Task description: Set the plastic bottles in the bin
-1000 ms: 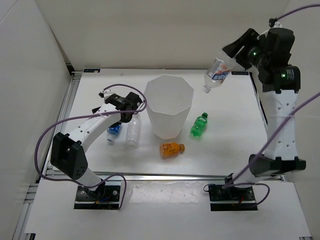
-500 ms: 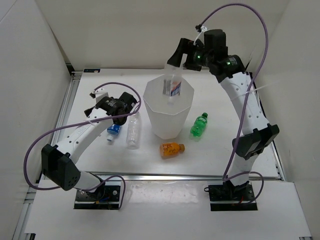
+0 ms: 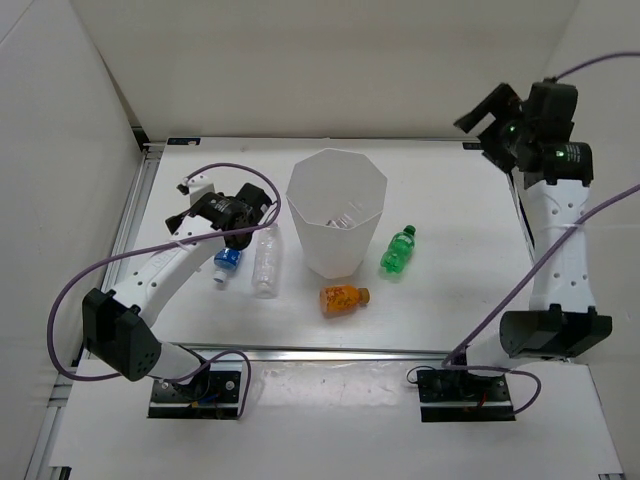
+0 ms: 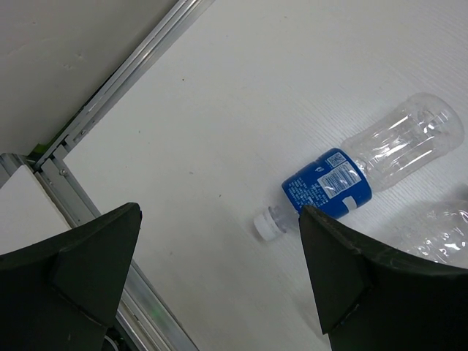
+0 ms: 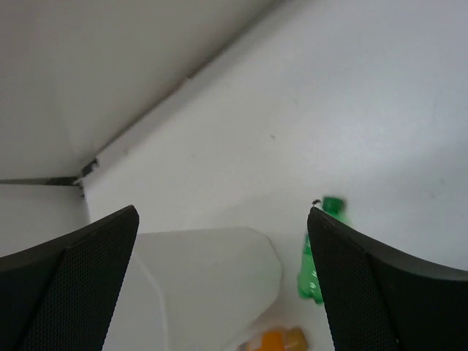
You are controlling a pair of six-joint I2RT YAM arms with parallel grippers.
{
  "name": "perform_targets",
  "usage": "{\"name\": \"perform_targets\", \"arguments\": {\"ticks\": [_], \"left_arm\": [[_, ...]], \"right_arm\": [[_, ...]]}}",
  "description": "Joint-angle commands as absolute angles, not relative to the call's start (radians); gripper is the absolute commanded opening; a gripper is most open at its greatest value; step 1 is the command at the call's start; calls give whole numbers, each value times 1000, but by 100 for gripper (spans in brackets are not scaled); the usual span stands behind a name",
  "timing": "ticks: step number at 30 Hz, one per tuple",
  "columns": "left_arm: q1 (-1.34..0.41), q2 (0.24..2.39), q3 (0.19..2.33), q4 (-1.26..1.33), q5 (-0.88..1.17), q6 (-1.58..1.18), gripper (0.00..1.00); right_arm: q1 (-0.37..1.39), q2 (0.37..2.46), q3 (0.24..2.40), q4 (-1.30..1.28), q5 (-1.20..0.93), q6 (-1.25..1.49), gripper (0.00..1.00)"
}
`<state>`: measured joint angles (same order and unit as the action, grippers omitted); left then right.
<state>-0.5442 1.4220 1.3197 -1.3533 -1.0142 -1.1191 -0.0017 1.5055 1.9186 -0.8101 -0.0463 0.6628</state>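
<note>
The white bin [image 3: 337, 158] stands mid-table, and a labelled clear bottle [image 3: 345, 216] shows faintly inside it. On the table lie a green bottle [image 3: 397, 250], an orange bottle [image 3: 343, 297], a plain clear bottle [image 3: 265, 266] and a blue-labelled bottle [image 3: 228, 262]. My left gripper [image 3: 205, 225] hangs open just left of the blue-labelled bottle [image 4: 329, 183], empty [image 4: 219, 212]. Raised at the back right, my right gripper [image 3: 478, 135] is open and empty [image 5: 223, 212]. Its view looks down on the bin [image 5: 205, 285] and the green bottle [image 5: 314, 256].
A metal rail [image 4: 110, 95] edges the table on the left, close to my left gripper. White walls enclose the back and both sides. The orange bottle [image 5: 274, 340] lies in front of the bin.
My right gripper carried the labelled bottle over the bin, opened and let it drop in, then swung back to the far right. The left arm barely moved.
</note>
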Motion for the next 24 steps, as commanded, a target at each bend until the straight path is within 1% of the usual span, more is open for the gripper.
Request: {"name": "perform_targets", "arguments": {"ticks": [1, 3, 6, 11, 12, 21, 24], "left_arm": [[-540, 1404, 1324, -1373, -1034, -1098, 100], [-540, 1404, 1313, -1373, -1034, -1072, 100], [-540, 1394, 1302, -1373, -1034, -1072, 100], [-540, 1394, 1281, -1373, -1034, -1072, 100], [-540, 1404, 1281, -1384, -1022, -1072, 100], [-540, 1404, 1281, -1411, -1003, -1081, 100], [-540, 1413, 1290, -1411, -994, -1081, 100]], "right_arm": [[-55, 1626, 1687, -916, -158, 756, 100], [-55, 1669, 1631, -896, -225, 712, 100], [-25, 1738, 1580, -856, -245, 652, 100], [17, 1850, 1580, -845, -278, 643, 100], [17, 1868, 1571, -845, -316, 643, 100], [107, 2049, 1571, -887, -290, 611, 100], [107, 2062, 1519, -887, -290, 601, 100]]}}
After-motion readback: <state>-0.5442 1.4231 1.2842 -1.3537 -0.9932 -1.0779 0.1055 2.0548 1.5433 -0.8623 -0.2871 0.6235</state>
